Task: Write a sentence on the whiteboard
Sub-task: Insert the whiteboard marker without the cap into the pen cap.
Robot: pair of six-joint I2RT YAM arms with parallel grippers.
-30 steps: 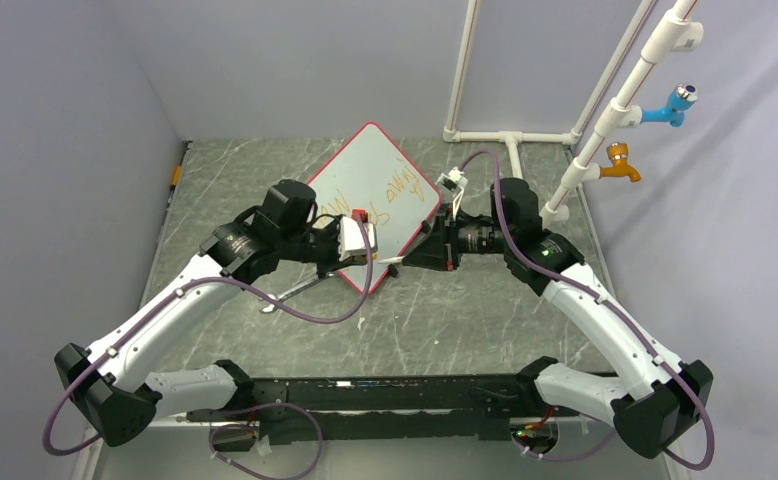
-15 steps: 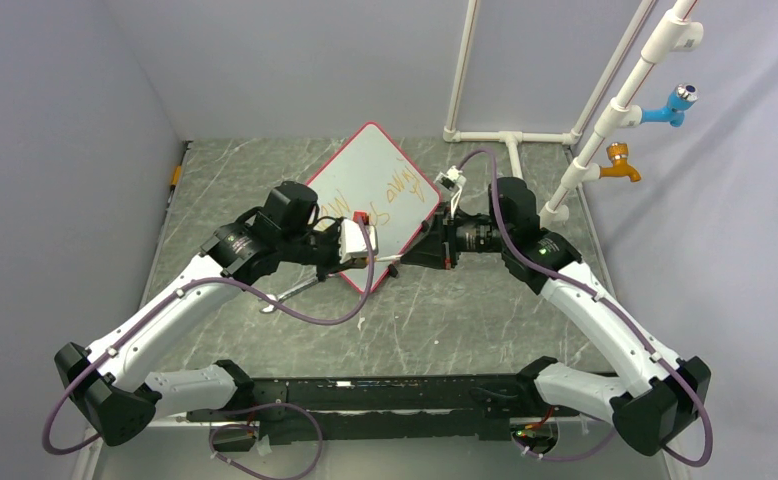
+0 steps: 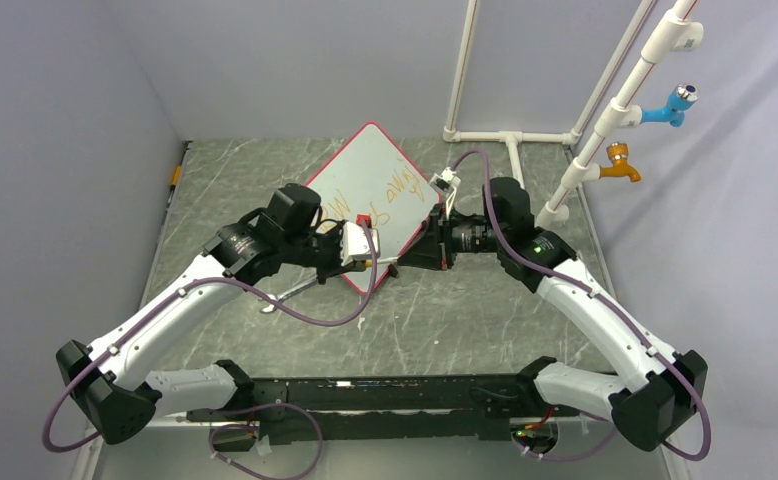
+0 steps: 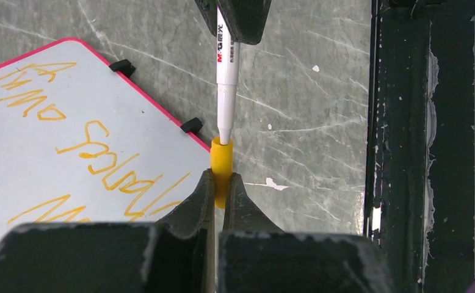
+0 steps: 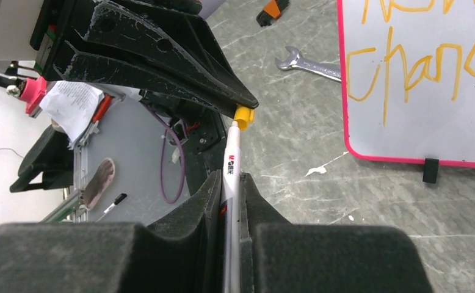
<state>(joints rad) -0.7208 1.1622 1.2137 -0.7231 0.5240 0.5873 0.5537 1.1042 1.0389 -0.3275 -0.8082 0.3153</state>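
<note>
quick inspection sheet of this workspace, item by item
surface: grey marbled tabletop, scuffed white in spots
job's things: red-framed white whiteboard lies on the table; orange handwritten sentence on it; white-barrelled marker has its tip in a yellow plastic cap
clutter: silver metal spanner beside the board
grippers: left gripper shut on the cap; right gripper shut on the marker
cables: purple cables loop off both arms
surroundings: white plastic pipe frame, blue tap, orange tap, grey walls

Red-framed whiteboard [image 3: 370,168] bearing orange sentence [image 4: 104,163]
</note>
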